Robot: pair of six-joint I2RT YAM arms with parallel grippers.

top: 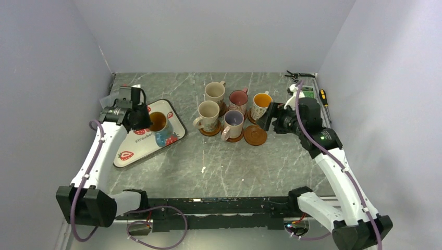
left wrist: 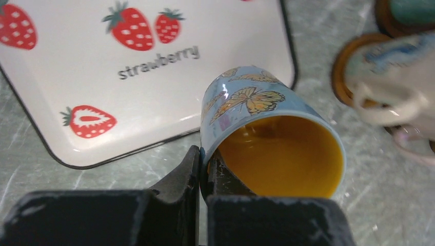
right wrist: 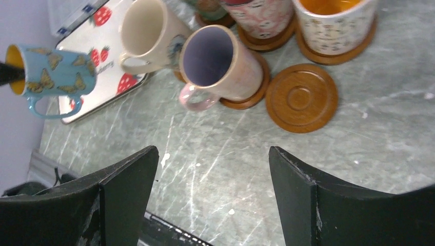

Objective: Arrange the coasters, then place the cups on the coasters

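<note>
A grey marbled tabletop, walled in pale lilac. From above, the left gripper [top: 149, 121] holds the blue cup [top: 162, 130] at the strawberry tray [top: 136, 148] by the left edge. Five other cups [top: 209, 113] stand on coasters [top: 211, 133] mid-tabletop, with one bare coaster [top: 255, 135] beside them. The right gripper [top: 268, 122] hovers next to it.

Left wrist: fingers clenched on the cup's rim — best carried level and lowered centred.

Right wrist: jaws spread, empty. The lavender cup [right wrist: 218, 64] crowds the bare coaster — and that arm likely blocks the way.

A robotics lab cell: plain pale walls [top: 208, 31] box in the marbled table [top: 234, 166] on three sides, two cabled white arms [top: 99, 156] stand at its near edge, and a screwdriver [top: 324, 97] lies at its far right corner.
</note>
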